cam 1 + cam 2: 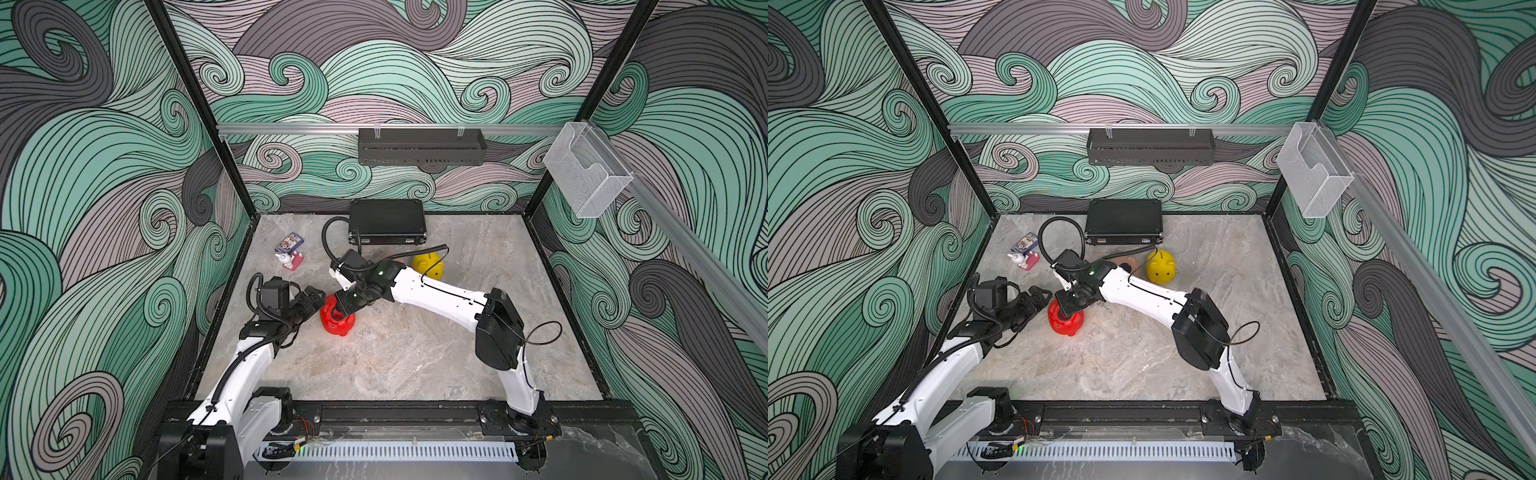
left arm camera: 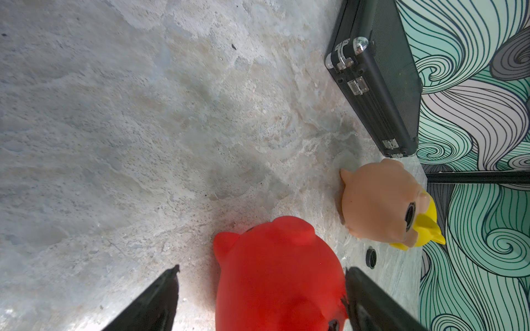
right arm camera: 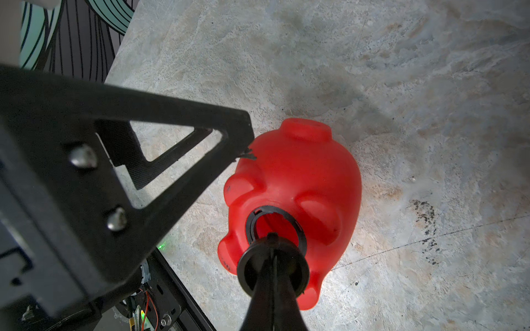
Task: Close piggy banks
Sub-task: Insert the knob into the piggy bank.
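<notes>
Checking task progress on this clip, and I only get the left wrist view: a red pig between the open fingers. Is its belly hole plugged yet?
Observer: No. The right wrist view shows the red piggy bank lying with its belly hole open, ringed by a black rim.
Operator: Where is the plug for it?
Observer: The right gripper has its fingers shut on a black plug, held right at that hole. I cannot tell whether it touches the rim.
</notes>
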Robot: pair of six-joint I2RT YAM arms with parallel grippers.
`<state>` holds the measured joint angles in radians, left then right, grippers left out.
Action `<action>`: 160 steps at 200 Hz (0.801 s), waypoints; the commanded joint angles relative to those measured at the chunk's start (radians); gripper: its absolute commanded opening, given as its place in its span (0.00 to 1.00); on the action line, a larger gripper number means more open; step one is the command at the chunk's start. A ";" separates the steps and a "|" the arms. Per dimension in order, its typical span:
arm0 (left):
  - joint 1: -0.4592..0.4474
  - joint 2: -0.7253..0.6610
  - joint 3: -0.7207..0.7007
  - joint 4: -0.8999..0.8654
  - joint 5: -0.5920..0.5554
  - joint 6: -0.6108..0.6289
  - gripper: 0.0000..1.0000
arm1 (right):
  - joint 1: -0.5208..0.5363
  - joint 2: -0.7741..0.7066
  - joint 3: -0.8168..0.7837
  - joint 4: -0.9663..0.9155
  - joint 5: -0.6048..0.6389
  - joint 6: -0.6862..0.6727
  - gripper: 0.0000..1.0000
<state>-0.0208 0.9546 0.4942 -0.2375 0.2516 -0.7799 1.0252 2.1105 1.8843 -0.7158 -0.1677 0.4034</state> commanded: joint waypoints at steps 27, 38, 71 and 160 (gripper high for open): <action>0.008 0.013 0.002 0.018 0.013 -0.007 0.89 | 0.009 0.046 0.045 -0.035 0.028 0.031 0.00; 0.008 0.016 0.004 0.017 0.017 -0.007 0.89 | 0.011 0.051 0.050 -0.038 0.031 0.033 0.00; 0.010 0.021 0.007 0.009 0.020 -0.005 0.89 | 0.012 0.059 0.056 -0.038 0.035 0.038 0.00; 0.013 0.031 0.010 0.001 0.031 0.005 0.89 | 0.013 0.091 0.071 -0.037 0.043 0.051 0.00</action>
<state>-0.0151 0.9745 0.4942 -0.2314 0.2695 -0.7795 1.0340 2.1731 1.9316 -0.7410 -0.1452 0.4400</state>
